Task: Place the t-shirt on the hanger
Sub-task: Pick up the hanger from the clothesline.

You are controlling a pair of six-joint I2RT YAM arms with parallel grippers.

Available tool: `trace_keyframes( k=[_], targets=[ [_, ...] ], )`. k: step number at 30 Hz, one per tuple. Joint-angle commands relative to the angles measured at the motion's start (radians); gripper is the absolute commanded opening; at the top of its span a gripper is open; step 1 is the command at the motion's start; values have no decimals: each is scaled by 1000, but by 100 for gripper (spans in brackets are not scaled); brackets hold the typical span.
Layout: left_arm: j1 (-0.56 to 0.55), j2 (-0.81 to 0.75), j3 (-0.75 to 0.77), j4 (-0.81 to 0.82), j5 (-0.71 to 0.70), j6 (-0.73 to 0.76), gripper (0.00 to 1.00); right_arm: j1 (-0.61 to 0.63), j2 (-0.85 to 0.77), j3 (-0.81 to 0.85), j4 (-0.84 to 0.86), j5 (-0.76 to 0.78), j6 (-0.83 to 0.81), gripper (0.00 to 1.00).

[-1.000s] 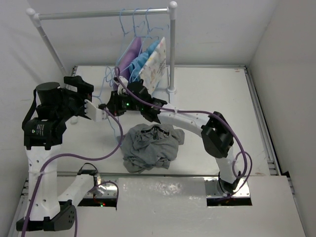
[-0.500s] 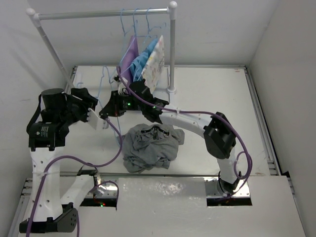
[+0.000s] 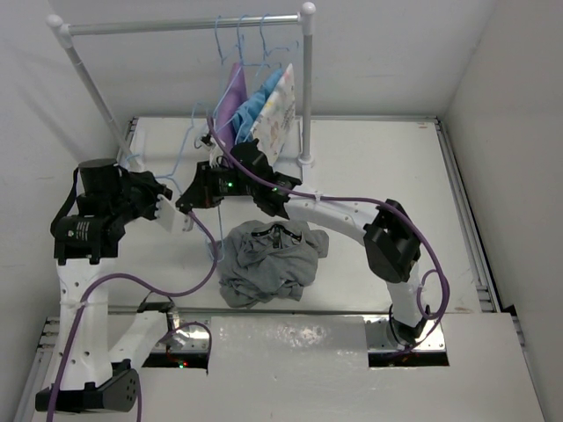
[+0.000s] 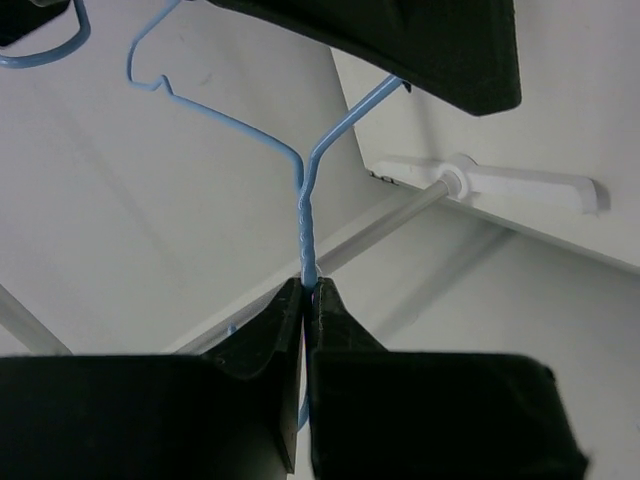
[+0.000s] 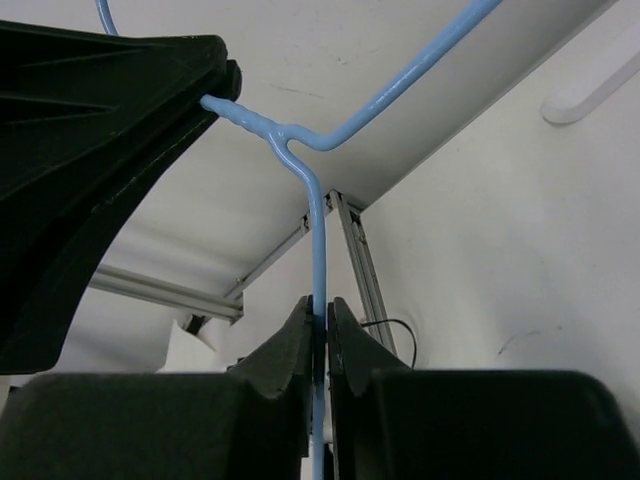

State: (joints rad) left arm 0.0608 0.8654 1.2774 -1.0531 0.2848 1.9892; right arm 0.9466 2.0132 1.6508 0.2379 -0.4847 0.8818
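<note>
The light-blue hanger (image 3: 182,156) is held in the air in front of the rack, between both arms. My left gripper (image 3: 176,218) is shut on its twisted neck (image 4: 304,215), the tips (image 4: 308,290) pinching the wire just below the fork. My right gripper (image 3: 186,200) has its jaws closed around one straight arm of the hanger (image 5: 315,240), the wire running up between the fingertips (image 5: 318,310). The grey t-shirt (image 3: 268,259) lies crumpled on the table below and to the right of both grippers, touched by neither.
A white clothes rack (image 3: 306,88) stands at the back, with purple (image 3: 230,101), blue (image 3: 251,110) and patterned white (image 3: 274,110) garments on their own hangers. Purple cables (image 3: 158,283) loop beside the shirt. White walls close in on both sides.
My left gripper has closed from wide open onto the hanger's neck, and the left arm has shifted a little. The right arm and the t-shirt have stayed put.
</note>
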Motion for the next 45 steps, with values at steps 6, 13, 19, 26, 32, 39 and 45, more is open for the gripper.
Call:
trace_keyframes(
  k=[6,13,19,26,32,39,45],
  targets=[
    [5,-12,68,-186,-102,161,0,14,-28,30,-43,-11,-81,53],
    [7,-23,96,-263,-168,140,0,57,-85,53,-320,170,-352,64],
    [5,-17,97,-265,-168,40,0,136,-171,-80,-335,329,-509,64],
    [5,6,79,-265,-173,-148,0,141,-445,-501,-16,523,-541,64],
    [7,21,34,-266,-220,-322,0,172,-612,-756,207,583,-714,64],
    [5,-3,-41,-266,-249,-405,0,424,-555,-852,466,647,-1254,66],
    [7,-8,-38,-266,-210,-434,0,508,-329,-683,468,814,-1437,70]
  ],
)
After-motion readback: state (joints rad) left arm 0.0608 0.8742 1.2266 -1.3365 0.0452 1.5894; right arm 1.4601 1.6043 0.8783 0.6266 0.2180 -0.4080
